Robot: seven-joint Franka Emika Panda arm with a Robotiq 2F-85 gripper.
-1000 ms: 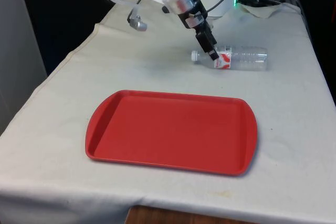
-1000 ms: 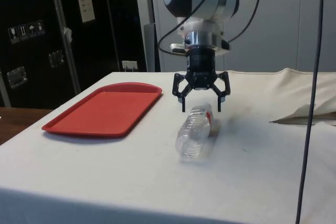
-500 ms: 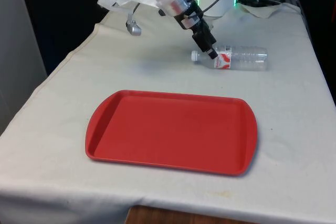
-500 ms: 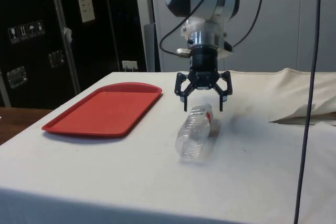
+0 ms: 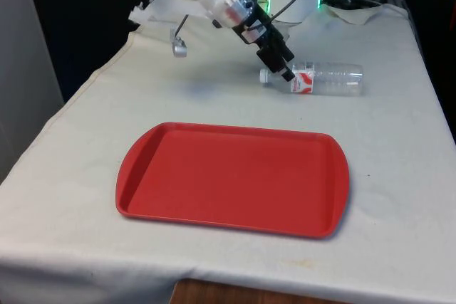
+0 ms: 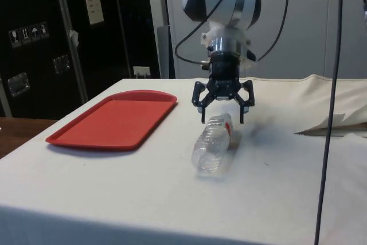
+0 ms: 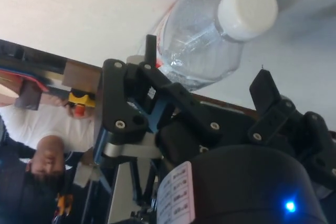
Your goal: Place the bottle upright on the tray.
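Side view: gripper spread wide above bottle lying on white cloth, dark cabinets behind.

White cloth covers my table, creased along edges, wooden tabletop edge peeking out under hem nearest front camera. Black curtains behind me. Pale wall panel on front view's left. Side view: dark cabinets with stickers and metal latches, pale wall beyond table, black cables hanging down. Person in white sleeve behind table, seen past my wrist.
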